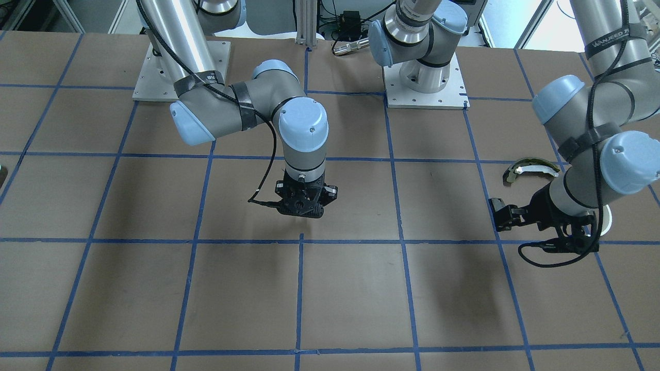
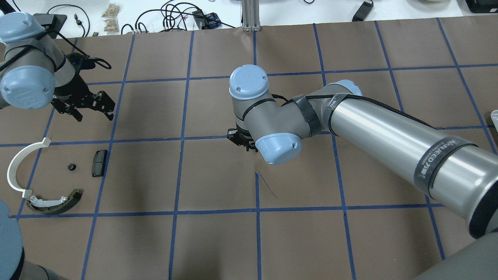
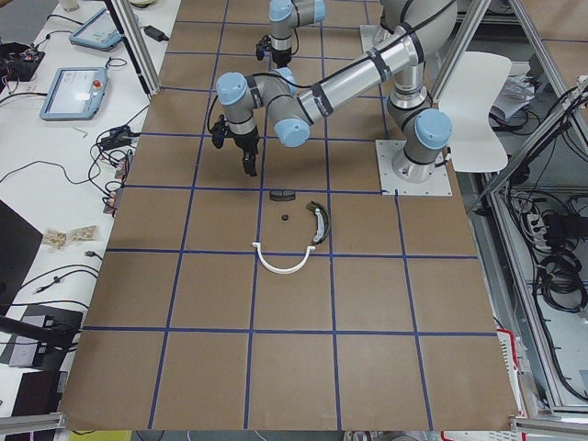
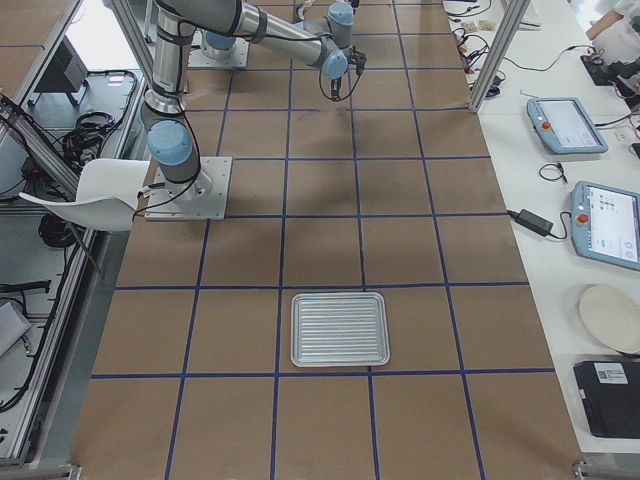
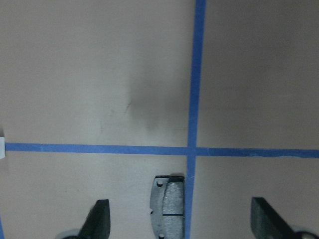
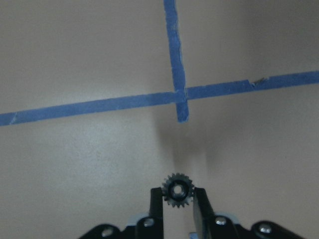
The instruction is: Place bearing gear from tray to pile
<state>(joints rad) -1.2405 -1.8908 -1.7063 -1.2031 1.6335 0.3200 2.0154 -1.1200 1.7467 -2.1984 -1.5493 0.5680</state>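
Carrying the bearing gear [image 6: 178, 189] pinched between the tips of the right claw [image 6: 178, 195] above the middle of the desk [image 2: 218, 241], the arm arguably called for a gentle, steady lowering to the desk, while near the pile the left claw [image 5: 179, 209] hung spread and empty.

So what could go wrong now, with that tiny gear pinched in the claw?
1. The gear is pinched only at the tips of the right gripper, by its teeth; a jolt might shake it loose.
2. The left gripper hovers open close to the black pad of the pile; the arms might crowd each other there.
3. Small and round, the gear could roll away once released.
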